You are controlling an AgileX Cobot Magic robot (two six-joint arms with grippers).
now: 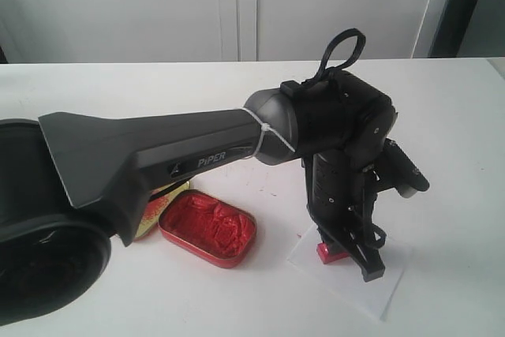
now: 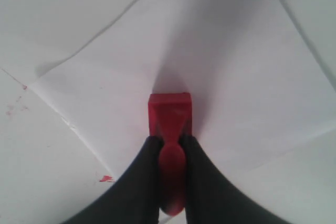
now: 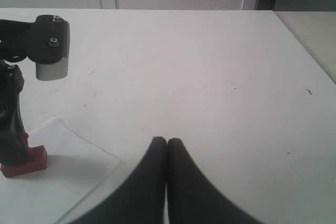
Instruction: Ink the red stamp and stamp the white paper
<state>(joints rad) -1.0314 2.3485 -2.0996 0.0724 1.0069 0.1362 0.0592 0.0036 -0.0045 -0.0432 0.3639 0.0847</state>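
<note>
While left claw [image 2: 170, 141] grips red stamp [image 2: 169, 109], base on white paper [image 2: 236, 77] beneath it, only exterior view lists red ink tin [image 1: 209, 228]; right claw [image 3: 167, 142] clenched, empty.

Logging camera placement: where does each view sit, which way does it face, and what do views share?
Exterior view: off the arms, looking down across the table toward cabinet doors; the left arm fills it, left gripper clamping the red stamp.
Left wrist view: on the left wrist, facing down along its fingers at the stamp on the white paper.
Right wrist view: low, facing across the table; right gripper shut, empty.
Shared: all three show stamp and paper.
</note>
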